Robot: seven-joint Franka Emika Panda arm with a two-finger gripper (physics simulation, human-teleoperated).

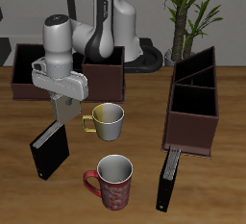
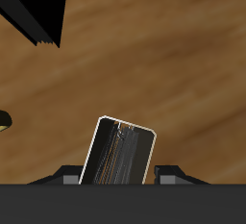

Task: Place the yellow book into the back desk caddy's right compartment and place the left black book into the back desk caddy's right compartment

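Below the gripper point(image 1: 65, 107) in the exterior view, the yellow book point(image 1: 65, 106) stands between the open fingers, still on the table, presumably about to be gripped. The back desk caddy point(image 1: 67, 77) sits just behind the gripper; the arm hides most of its middle. A black book point(image 1: 50, 151) lies below, nearer the front edge; another black book point(image 1: 167, 179) lies well apart, beyond two mugs point(image 1: 104, 120).

Between the fingers in the wrist view, the yellow book point(image 2: 118, 152) shows its page edges, its near end cut off. A black book corner point(image 2: 40, 7) intrudes; the caddy is not visible.
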